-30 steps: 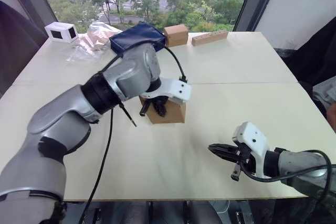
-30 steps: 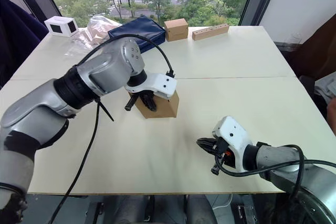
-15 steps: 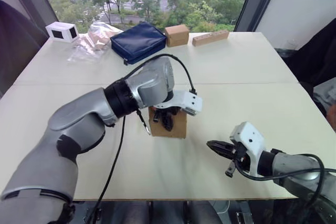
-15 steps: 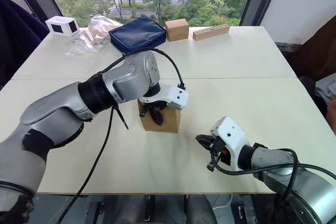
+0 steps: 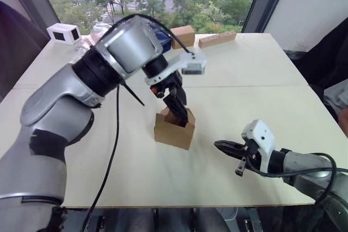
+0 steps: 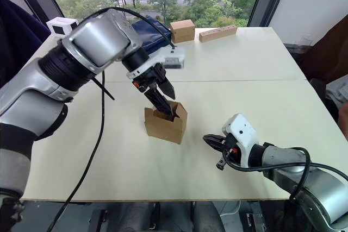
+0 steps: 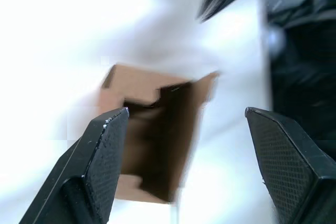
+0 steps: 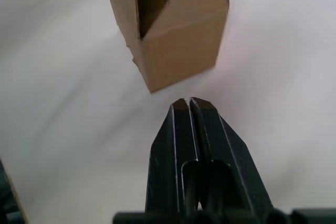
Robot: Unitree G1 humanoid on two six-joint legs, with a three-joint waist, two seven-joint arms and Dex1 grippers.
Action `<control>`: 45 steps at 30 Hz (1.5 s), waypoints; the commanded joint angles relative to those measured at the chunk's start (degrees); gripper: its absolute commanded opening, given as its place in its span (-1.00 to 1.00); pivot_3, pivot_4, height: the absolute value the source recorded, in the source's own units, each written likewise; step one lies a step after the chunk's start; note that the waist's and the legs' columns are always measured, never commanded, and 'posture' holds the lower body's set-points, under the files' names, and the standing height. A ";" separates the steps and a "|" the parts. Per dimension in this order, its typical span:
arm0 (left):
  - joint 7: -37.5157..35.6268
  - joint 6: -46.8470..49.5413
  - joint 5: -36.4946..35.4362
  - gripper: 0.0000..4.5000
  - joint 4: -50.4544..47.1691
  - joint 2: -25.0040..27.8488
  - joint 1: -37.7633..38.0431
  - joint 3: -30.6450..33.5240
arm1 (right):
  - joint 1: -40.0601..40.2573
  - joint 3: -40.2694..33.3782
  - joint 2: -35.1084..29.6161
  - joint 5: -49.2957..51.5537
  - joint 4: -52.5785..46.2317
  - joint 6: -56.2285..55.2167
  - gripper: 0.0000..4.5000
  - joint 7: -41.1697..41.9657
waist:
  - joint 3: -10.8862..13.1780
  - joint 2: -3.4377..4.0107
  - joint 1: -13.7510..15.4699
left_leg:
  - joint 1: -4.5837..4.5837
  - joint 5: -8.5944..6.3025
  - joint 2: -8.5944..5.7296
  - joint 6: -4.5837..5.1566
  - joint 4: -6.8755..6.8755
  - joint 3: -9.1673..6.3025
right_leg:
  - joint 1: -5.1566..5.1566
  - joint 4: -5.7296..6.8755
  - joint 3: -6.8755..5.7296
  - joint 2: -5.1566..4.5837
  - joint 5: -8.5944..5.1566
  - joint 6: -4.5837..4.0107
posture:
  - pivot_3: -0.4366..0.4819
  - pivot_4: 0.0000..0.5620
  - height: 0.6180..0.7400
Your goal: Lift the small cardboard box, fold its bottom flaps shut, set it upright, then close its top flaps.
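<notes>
Pale cream bench [image 5: 244, 69] before a large window with trees outside; seam running across its middle.

Item 1: small cardboard box [image 5: 174, 129], plain brown, standing upright near the middle of the bench, a little toward the near edge. Top flaps [image 6: 176, 108] not closed: at least one panel stands up at the far side, and the carton's mouth is open and dark inside in the left wrist view. Bottom end rests on the bench surface; the bottom flaps themselves cannot be made out.

Item 2: left gripper [image 5: 179, 113], pointing down into the box's open top, fingers [image 7: 102, 150] spread wide apart, nothing pinched between them. Whether a fingertip touches the cardboard cannot be told.

Item 3: right gripper [image 5: 220, 145], low over the bench near the near edge, to the right of the box and apart from it, pointed toward it; its two fingers [image 8: 194, 129] pressed together with nothing held.

Item 4, far edge of bench: white box with dark windows [image 5: 64, 33] at the far-left corner; clear crumpled plastic bag [image 5: 92, 39] just beside it; dark blue pouch [image 6: 149, 25], partly hidden by the left arm; second brown box [image 5: 182, 36]; long wooden block [image 5: 217, 38].
</notes>
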 commanded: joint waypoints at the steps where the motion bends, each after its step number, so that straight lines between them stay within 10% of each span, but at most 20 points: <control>1: 5.40 0.38 -1.16 0.62 5.77 -0.27 1.43 11.56 | -1.47 -3.93 1.34 3.03 0.48 -1.12 -1.00 1.31 | 0.00 0.00 0.00 | 0.01 0.00 0.00 0.00 0.00 0.00 | 0.00 0.00 0.00 0.00 0.00 0.00 | -0.05 -0.47 1.00; 10: 30.86 -12.13 -4.18 0.62 2.40 1.14 24.68 43.68 | -5.21 -1.45 0.85 2.71 2.35 1.55 -1.00 1.83 | -0.05 0.08 -0.40 | 0.05 0.01 0.06 -0.02 -0.02 0.05 | -0.13 0.12 0.08 -0.15 0.01 -0.01 | -0.05 -0.47 1.00; 14: 37.34 -10.35 -5.84 -0.05 -6.08 0.73 36.77 49.21 | -7.93 0.23 0.96 2.37 3.78 2.32 -1.00 2.22 | -0.03 0.02 0.26 | -0.10 0.07 0.04 -0.12 0.03 0.00 | -0.19 0.12 0.02 -0.22 0.02 -0.01 | -0.05 -0.47 1.00; 19: 41.32 -21.15 -0.16 -0.96 -14.52 1.15 52.67 45.99 | -10.48 4.86 1.77 0.49 4.88 3.24 -1.00 1.83 | -0.05 0.00 0.47 | -0.08 0.07 -0.10 -0.13 0.02 0.00 | -0.12 0.06 0.06 -0.40 0.03 0.01 | -0.05 -0.47 1.00; 45: 41.17 -18.17 -3.41 -0.99 -30.92 -2.10 69.93 37.51 | -15.49 17.89 6.66 -17.18 16.73 -7.01 -1.00 7.20 | -0.10 0.03 0.11 | 0.04 0.06 -0.07 -0.12 -0.02 0.03 | -0.05 0.07 0.00 -0.28 0.03 0.00 | -0.05 -0.47 1.00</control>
